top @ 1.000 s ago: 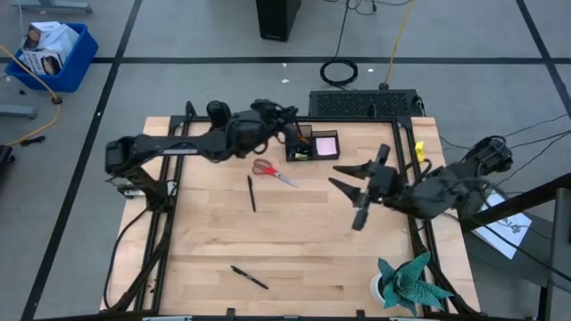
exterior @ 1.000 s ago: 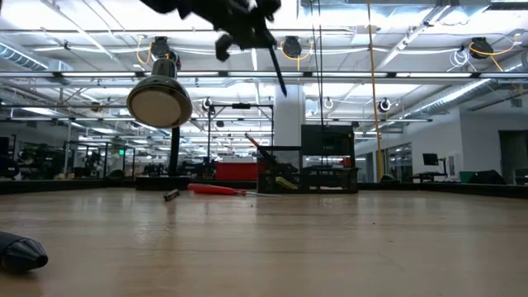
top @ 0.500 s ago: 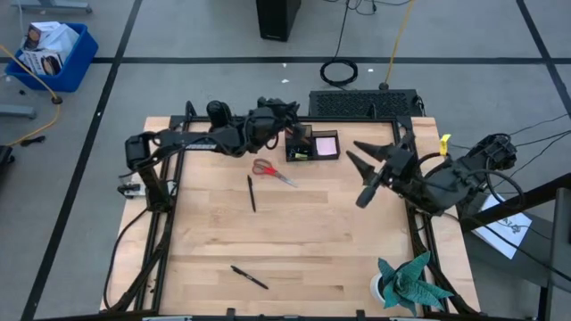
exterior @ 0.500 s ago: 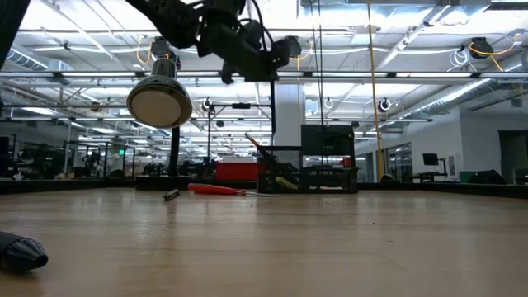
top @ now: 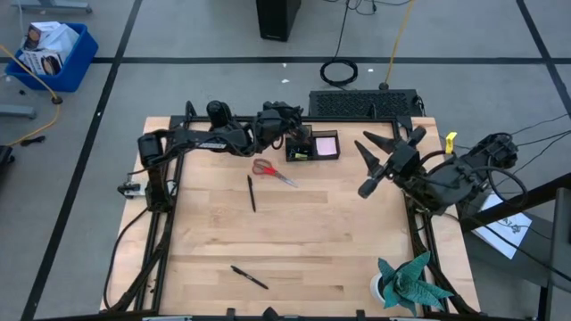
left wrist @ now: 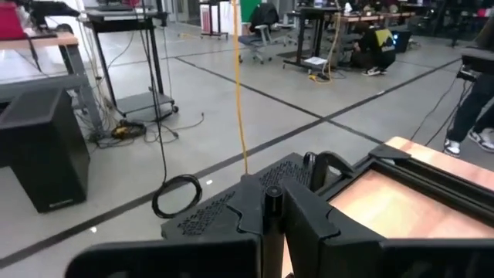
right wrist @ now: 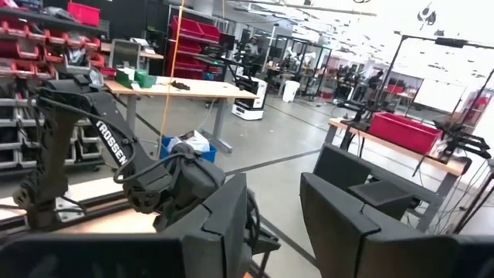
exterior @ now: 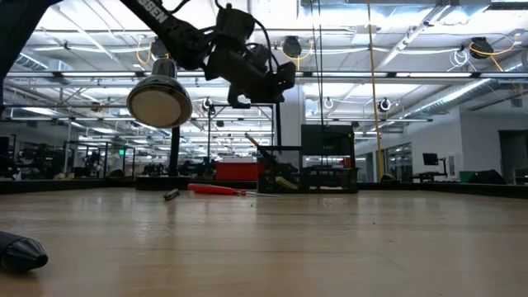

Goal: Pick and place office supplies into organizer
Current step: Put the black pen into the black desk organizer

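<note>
My left gripper [top: 291,125] [exterior: 266,81] hangs above the table's far edge, just left of the black organizer [top: 312,145] [exterior: 307,169], and is shut on a thin black pen [left wrist: 272,204]. A pink sticky-note pad [top: 326,144] lies in the organizer's tray. Red-handled scissors [top: 274,172] [exterior: 216,189] lie flat on the table in front of the organizer. One black pen [top: 252,193] lies mid-table and another [top: 249,277] near the front edge. My right gripper [top: 385,143] [right wrist: 272,208] is raised at the table's right side, open and with nothing in it. My left gripper pinches the black pen between its two fingers [left wrist: 309,212], which point about level toward the table's far edge. The pen's round end [left wrist: 272,202] shows in the gap at the fingertips. The pen is lifted clear of the table; the fingers hide the rest of it.
A rounded black object [top: 217,111] [exterior: 159,99] stands at the far left, near the left arm. A teal paper plant [top: 410,281] sits at the near right corner. Open wood lies between the scissors and the near pen.
My left gripper has come down and moved toward the organizer with the pen, rolling its wrist; the pen no longer hangs slanting below it in the low view. My right gripper has turned its wrist and drifted slightly toward the far right, staying open.
</note>
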{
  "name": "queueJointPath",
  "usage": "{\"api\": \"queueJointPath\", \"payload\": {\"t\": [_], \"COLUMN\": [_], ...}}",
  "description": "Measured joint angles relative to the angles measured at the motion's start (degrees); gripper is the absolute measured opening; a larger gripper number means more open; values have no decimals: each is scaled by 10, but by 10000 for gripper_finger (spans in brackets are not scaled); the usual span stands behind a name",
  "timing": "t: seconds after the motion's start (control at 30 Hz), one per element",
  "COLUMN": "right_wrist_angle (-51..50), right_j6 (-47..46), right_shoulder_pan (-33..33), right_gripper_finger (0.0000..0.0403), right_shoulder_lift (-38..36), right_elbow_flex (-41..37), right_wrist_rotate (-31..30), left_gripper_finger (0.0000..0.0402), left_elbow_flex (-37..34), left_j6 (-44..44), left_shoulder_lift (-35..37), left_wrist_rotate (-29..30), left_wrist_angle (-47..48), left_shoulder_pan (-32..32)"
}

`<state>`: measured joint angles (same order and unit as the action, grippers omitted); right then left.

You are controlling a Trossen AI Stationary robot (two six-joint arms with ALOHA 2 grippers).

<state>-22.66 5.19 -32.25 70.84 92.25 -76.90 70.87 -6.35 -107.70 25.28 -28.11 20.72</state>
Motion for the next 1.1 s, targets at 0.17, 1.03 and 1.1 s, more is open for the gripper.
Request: {"api": "queueJointPath", "payload": {"t": [0.17, 1.03, 1.1], "right_wrist_angle": [-17, -122, -139], "right_j6": [-4, -118, -150], "right_shoulder_pan": [0, 7, 11], "right_gripper_finger": [114, 114, 114], "right_shoulder_lift": [-12, -23, -24], "right_elbow_flex": [0, 0, -12], "right_wrist_rotate": [0, 7, 23], "left_gripper_finger": [52, 81, 81], "left_elbow_flex": [0, 0, 0], "left_j6": [-13, -100, -107], "left_shoulder_lift": [-15, 93, 119], "left_wrist_rotate": [1, -55, -55], "left_wrist_angle": [-2, -110, -100], "left_shoulder_pan": [-9, -62, -73]}}
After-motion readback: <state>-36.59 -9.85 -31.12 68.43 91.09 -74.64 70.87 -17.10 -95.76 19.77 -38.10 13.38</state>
